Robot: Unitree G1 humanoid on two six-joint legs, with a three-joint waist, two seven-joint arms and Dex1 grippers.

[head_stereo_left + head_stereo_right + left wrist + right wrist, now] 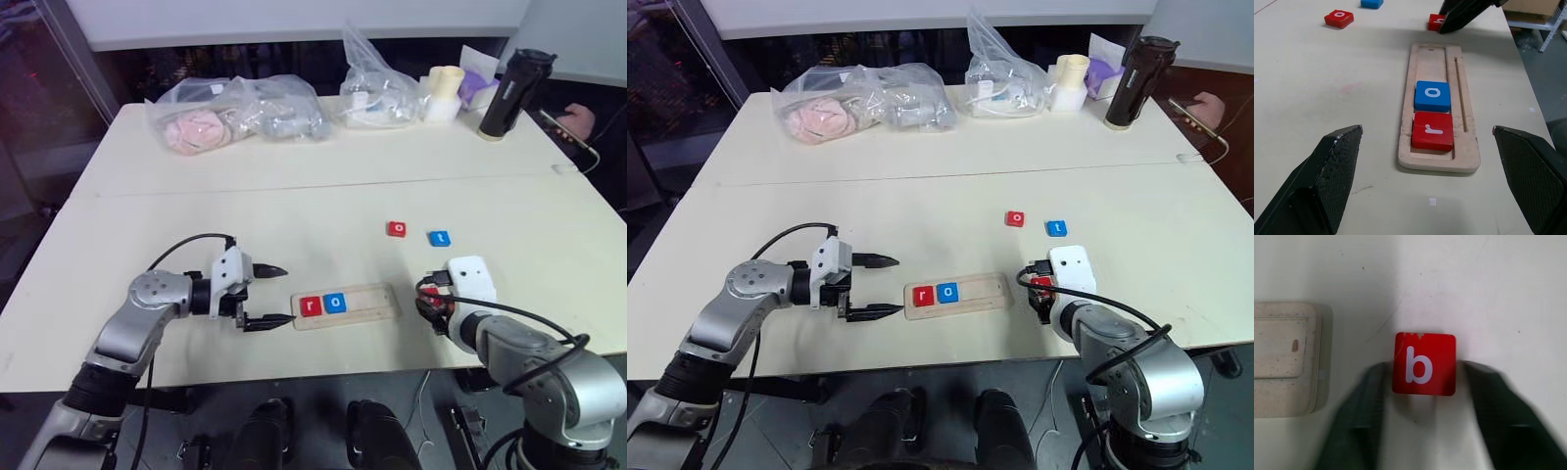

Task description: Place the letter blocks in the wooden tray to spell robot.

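Observation:
The wooden tray (pixel 377 299) lies near the table's front edge. A red r block (pixel 311 305) and a blue o block (pixel 336 303) sit side by side at its left end. My left gripper (pixel 286 294) is open just left of the tray, pointing at that end. A red b block (pixel 1424 364) lies flat on the table just right of the tray. My right gripper (pixel 1425 378) is open, one finger on each side of the b block with slim gaps. A red o block (pixel 396 229) and a blue t block (pixel 439 237) lie loose farther back.
Plastic bags (pixel 235 113) with soft items lie along the table's far side, beside pale cups (pixel 443 93) and a black bottle (pixel 511 93). A person's hand with a phone (pixel 573 122) is at the far right corner. The table's front edge (pixel 294 367) runs close below the tray.

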